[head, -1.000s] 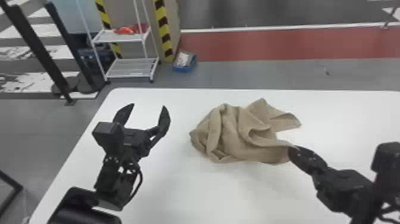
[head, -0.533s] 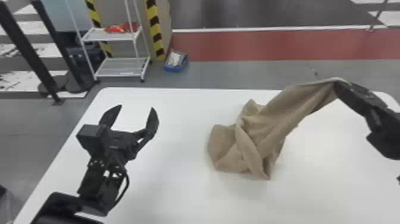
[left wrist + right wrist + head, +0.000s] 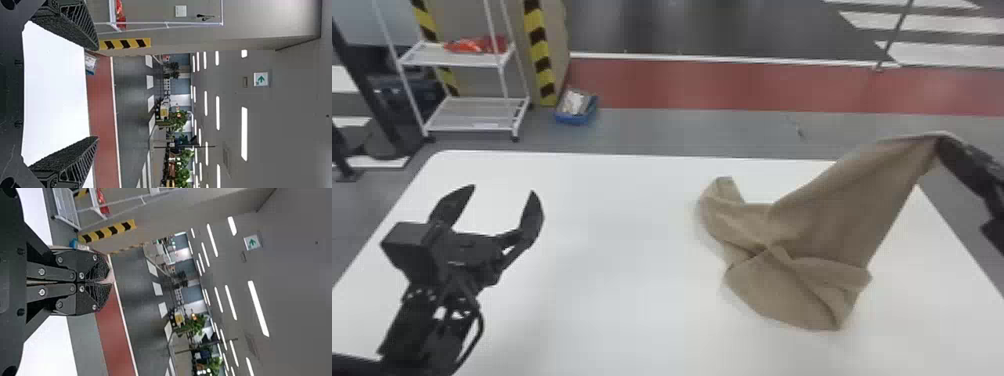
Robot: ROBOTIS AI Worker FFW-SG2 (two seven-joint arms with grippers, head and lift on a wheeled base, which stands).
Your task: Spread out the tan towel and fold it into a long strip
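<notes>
Floor band, red (image 3: 732,85): runs left to right beyond the far edge of the desk.

Desk, white (image 3: 612,240): rounded at its far left corner, carrying the task's cloth on its right half.

Rack, white, two shelves showing (image 3: 474,117): on the floor, far left, beyond the desk.

Post, striped yellow and black (image 3: 538,50): just right of the rack.

Towel, tan (image 3: 822,215): lower part lying on the desk's right half in loose, overlapping folds; upper part drawn up taut, rising to the right as far as the right jaws.

Left gripper, black (image 3: 502,189): at the desk's left side; jaws spread wide, the towel well apart from them, to their right. The left wrist view gives desk surface between the two jaws.

Right gripper, black (image 3: 943,145): far right; jaws closed on the towel's raised end.

Bin, blue (image 3: 574,118): on the floor, by the post's foot.

Articles, red (image 3: 477,46): on the rack's upper shelf.
</notes>
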